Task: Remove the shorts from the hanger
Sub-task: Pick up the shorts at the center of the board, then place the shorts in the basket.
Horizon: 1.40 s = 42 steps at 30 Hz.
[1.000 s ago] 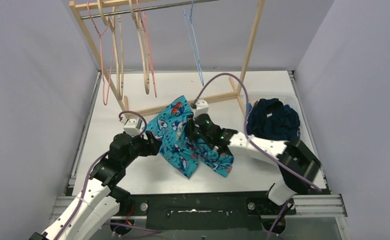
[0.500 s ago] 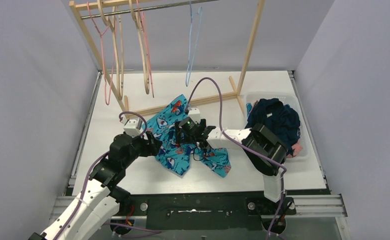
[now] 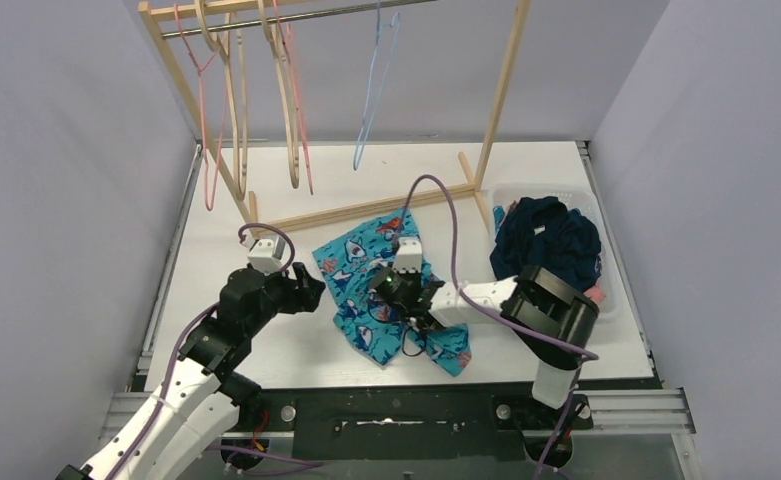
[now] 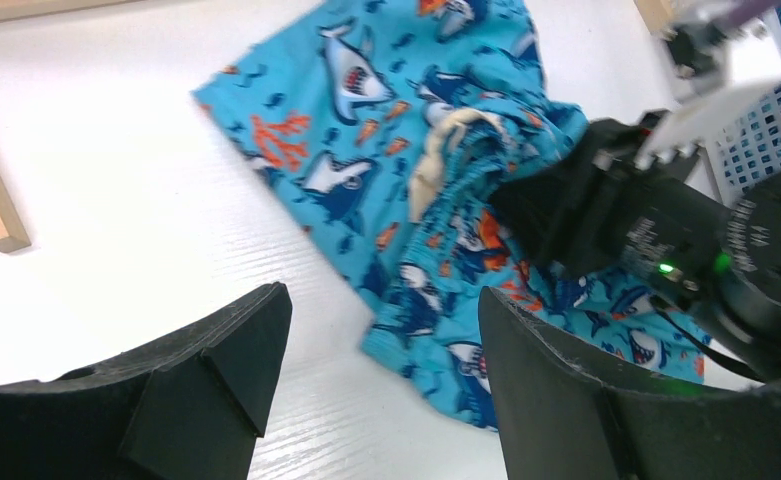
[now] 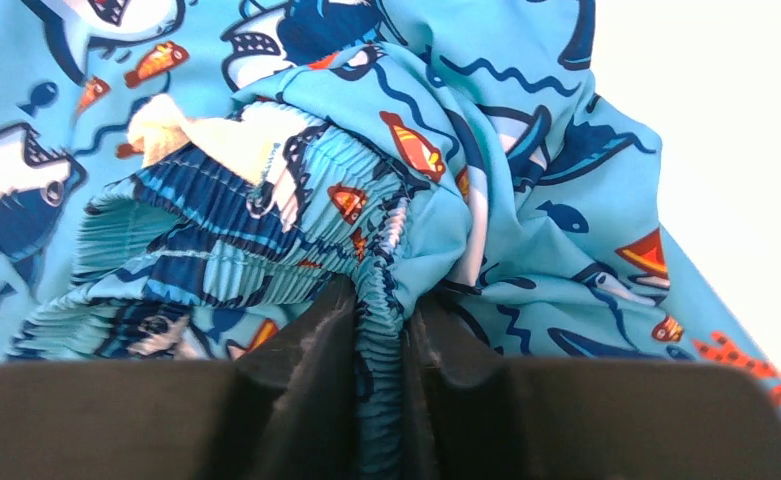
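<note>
1. The shorts (image 3: 351, 270), teal with sharks, lie crumpled on the bench (image 3: 266, 345), well apart from the blue hanger (image 3: 371, 110), which hangs bare on the rail. The step in hand therefore looks like carrying this pair to the basket (image 3: 551, 189) on the right, where a navy pair (image 3: 551, 240) lies.
2. The right jaws are clamped on a bunched ridge of the elastic waistband (image 5: 266, 230). The right wrist view shows the gather pinched tight between the two fingers.
3. To do it well, lift straight up first so both legs leave the bench, and only then swing right. Dragging could snag the cloth or pull it out of the grip.
4. Only a narrow ridge of cloth is held, so the lift should probably be slow and free of jerks.
5. The purple cable (image 3: 446, 200) arcs close to the rack's foot bar (image 3: 366, 208). The swing should pass on the near side of that bar.
6. The left jaws stand apart and empty, well above the bench just left of the shorts and not touching them. They are best kept clear of the swing.
7. From the right jaws, the shorts spread ahead and to both sides. One leg reaches toward the rack, and the other trails toward the near edge, partly under the arm.
</note>
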Each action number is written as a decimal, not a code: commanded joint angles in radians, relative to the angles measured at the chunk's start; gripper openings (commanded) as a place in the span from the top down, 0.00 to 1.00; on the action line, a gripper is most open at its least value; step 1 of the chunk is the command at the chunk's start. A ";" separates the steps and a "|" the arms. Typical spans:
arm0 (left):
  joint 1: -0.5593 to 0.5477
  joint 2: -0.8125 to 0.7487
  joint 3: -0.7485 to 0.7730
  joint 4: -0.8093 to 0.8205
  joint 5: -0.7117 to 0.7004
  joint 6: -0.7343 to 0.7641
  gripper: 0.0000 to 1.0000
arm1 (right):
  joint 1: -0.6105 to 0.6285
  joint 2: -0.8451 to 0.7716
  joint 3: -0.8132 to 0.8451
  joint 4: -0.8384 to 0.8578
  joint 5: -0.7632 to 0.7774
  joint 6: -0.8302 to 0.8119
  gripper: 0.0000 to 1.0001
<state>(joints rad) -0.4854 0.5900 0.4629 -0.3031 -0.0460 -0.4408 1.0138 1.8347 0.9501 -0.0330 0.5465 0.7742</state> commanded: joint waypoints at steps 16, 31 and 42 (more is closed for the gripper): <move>-0.018 0.009 0.045 0.033 -0.009 0.001 0.32 | -0.064 -0.841 -0.130 -0.197 0.180 -0.189 1.00; -0.018 0.023 0.046 0.036 0.001 0.001 0.32 | -0.086 -0.978 0.229 -0.219 0.524 -0.723 1.00; -0.030 0.017 0.052 0.013 -0.025 -0.007 0.32 | -0.652 -0.745 0.268 -0.570 0.031 -0.541 0.99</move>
<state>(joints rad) -0.5056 0.6167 0.4629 -0.3058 -0.0490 -0.4408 0.4934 1.1000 1.3212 -0.4503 0.8482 0.0875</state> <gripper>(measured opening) 0.684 0.156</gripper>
